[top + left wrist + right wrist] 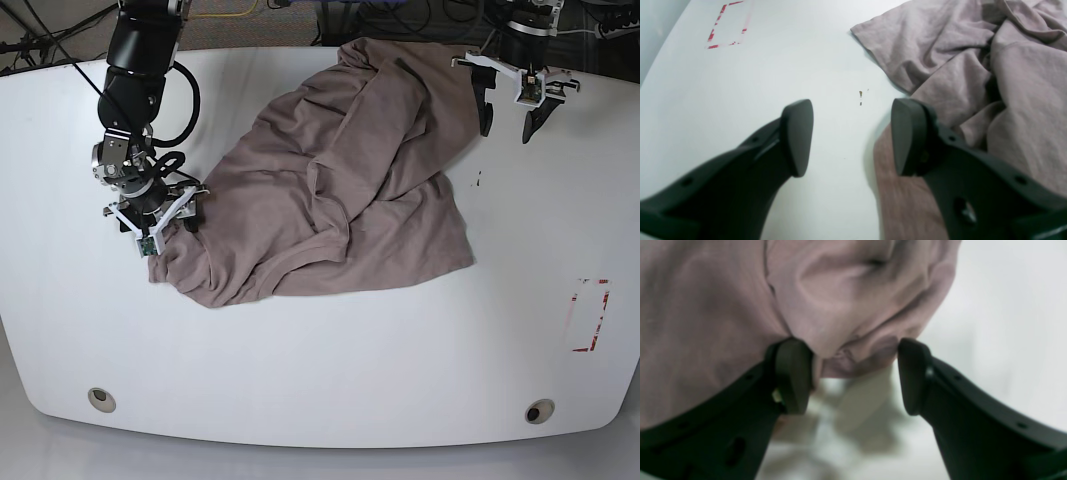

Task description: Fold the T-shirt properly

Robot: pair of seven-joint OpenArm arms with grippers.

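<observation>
White table (320,380) carries the taupe T-shirt (340,180), crumpled across its middle and far side. At the shirt's edge, the right gripper (855,373) has its jaws spread around a fabric bunch. Beside the opposite edge, the left gripper (851,136) hangs released, holding nothing.

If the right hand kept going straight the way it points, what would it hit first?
The T-shirt: a bunched fold already sits between the open fingers of the right hand. Whether it touches yet is unclear.
</observation>
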